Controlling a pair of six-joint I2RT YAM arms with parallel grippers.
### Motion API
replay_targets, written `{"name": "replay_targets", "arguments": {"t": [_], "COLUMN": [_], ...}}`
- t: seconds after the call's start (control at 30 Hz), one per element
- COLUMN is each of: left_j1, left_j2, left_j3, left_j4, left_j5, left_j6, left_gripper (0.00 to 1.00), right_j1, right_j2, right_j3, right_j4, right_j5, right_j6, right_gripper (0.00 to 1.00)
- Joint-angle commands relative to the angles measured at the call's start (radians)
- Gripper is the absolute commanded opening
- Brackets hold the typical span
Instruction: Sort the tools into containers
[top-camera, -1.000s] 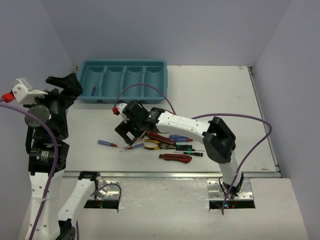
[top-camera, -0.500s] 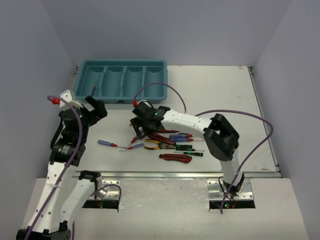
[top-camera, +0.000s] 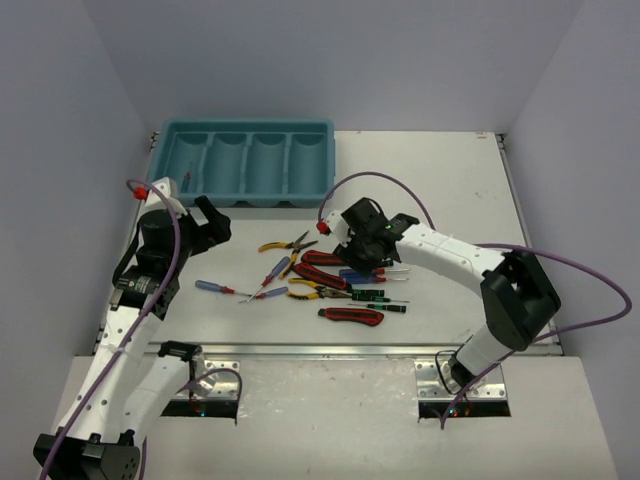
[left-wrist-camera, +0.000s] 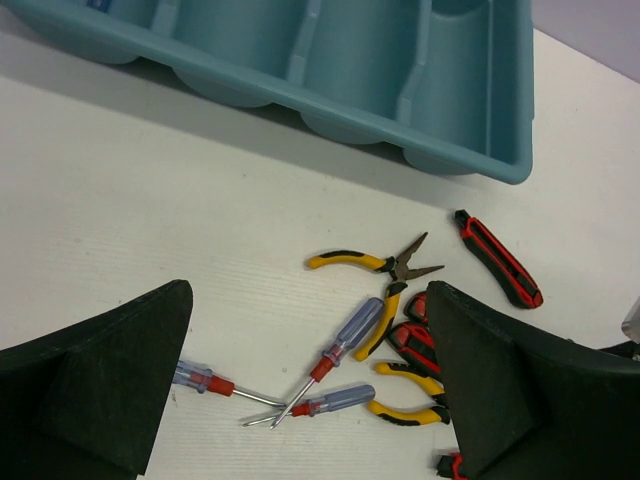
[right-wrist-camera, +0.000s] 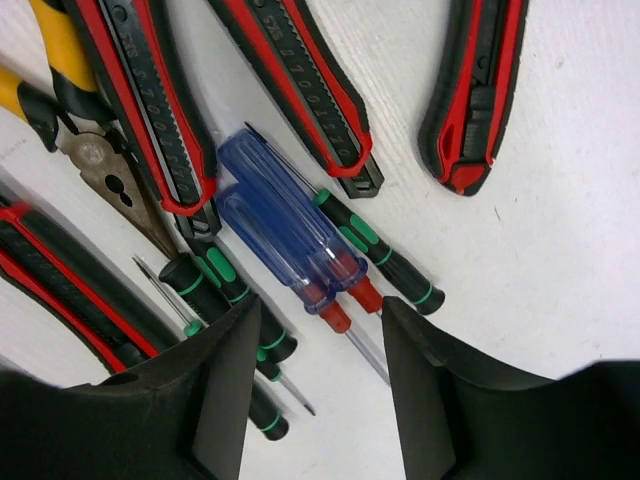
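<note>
Black fingers (right-wrist-camera: 215, 400) of the right hand (right-wrist-camera: 318, 335) fill the bottom of its wrist view, spread apart with nothing gripped. The gap between them sits over the red collars and bare shafts of two blue-handled screwdrivers (right-wrist-camera: 270, 225) that lie side by side, touching. Thin black-and-green precision screwdrivers (right-wrist-camera: 378, 250) lie just beside that pair and partly under it. Three red-and-black utility knives (right-wrist-camera: 295, 80) fan out beyond them, and yellow-handled pliers (right-wrist-camera: 60, 45) show at the left edge of the view. The fingertips do not touch the tabletop (right-wrist-camera: 560, 250). The left hand (left-wrist-camera: 310, 330) is also apart and grips nothing. It hangs above the tabletop, and its wrist view looks down on a second pair of pliers (left-wrist-camera: 375, 262) with its nose open. Near that pair lie three loose screwdrivers (left-wrist-camera: 345, 340) whose metal tips cross, and a stray knife (left-wrist-camera: 498, 258) lies by itself near the tray's corner. The teal-blue tray (top-camera: 245, 126) stands at the far left of the tabletop, its four round-ended compartments side by side. Every tool but one lies outside it, gathered in a heap at mid-tabletop between the two arms. Seen from above, the left hand is just in front of the tray's near wall and left of the heap, and the right hand is over the heap's right part. One more knife, the nearest knife (top-camera: 350, 316), lies on the base side of the heap, near the thin screwdrivers.
</note>
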Motion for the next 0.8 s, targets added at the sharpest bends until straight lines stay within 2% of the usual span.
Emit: {"name": "replay_targets", "arguments": {"t": [0.0,0.03,0.6,0.77], "left_j1": [-0.01,-0.01,-0.012,-0.012], "left_j2": [-0.015,-0.014,-0.011,-0.011], "left_j3": [-0.001,-0.001,-0.001,-0.001], "left_j4": [0.051,0.052,0.056,0.057], "left_j5": [0.04,0.044,0.068,0.072], "left_j6": [0.019,0.02,0.028,0.029], "left_gripper": [1.0,1.0,1.0,1.0], "right_j1": [-0.026,-0.037,-0.054,-0.052], "right_j2": [0.039,0.049,0.184,0.23], "right_j3": [0.036,0.041,0.03,0.022], "right_j4": [0.079,0.086,0.086,0.099], "right_j5": [-0.069,-0.078,-0.182,-0.156], "right_j6": [-0.19,-0.201,-0.223,-0.224], "right_gripper": [0.46,0.43,0.33,0.29]}}
